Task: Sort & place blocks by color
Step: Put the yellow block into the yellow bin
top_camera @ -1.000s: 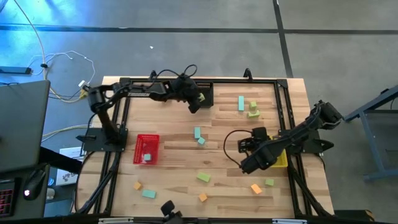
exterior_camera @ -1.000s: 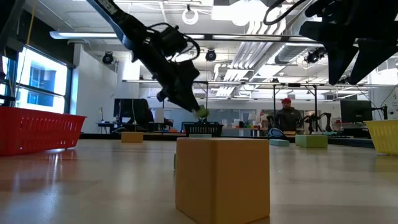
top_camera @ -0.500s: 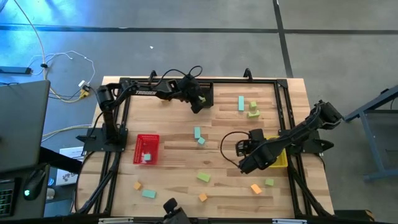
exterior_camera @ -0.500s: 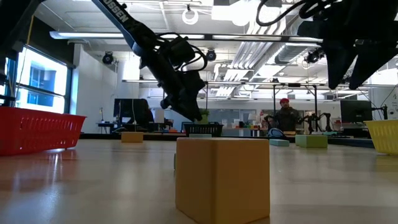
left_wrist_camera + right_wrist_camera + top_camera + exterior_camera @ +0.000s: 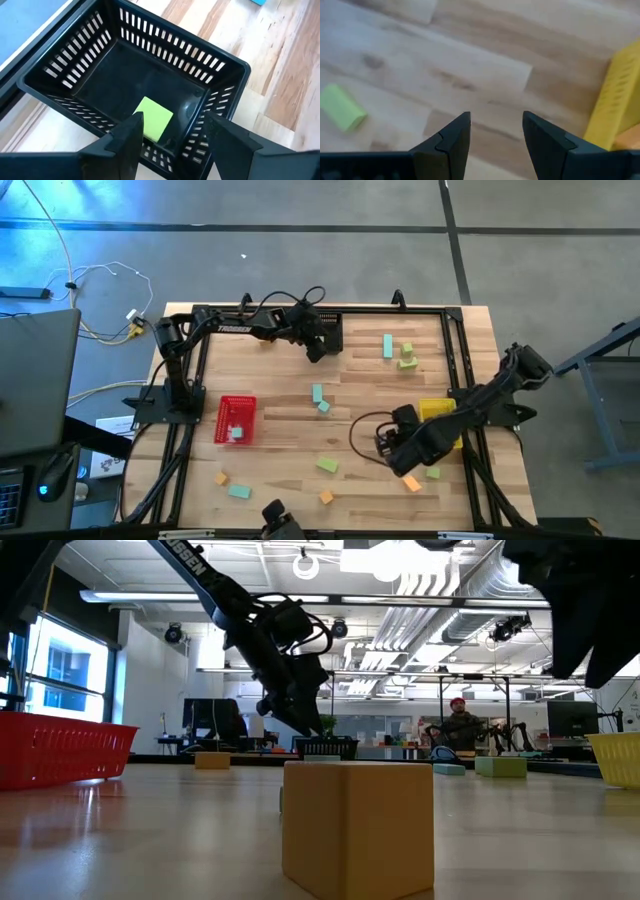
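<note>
Left gripper [image 5: 170, 131] spread and empty above the black bin [image 5: 60, 67], lime green block [image 5: 154, 119] lying loose on its floor; right gripper [image 5: 494, 129] parted, holding nothing, over bare table [image 5: 280, 435] beside the yellow bin [image 5: 437, 411], other blocks [image 5: 327, 465] scattered across the wood.

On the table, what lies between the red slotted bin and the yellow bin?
In the high view, two mint-teal blocks lie on bare wood between the red bin and the yellow bin.
</note>
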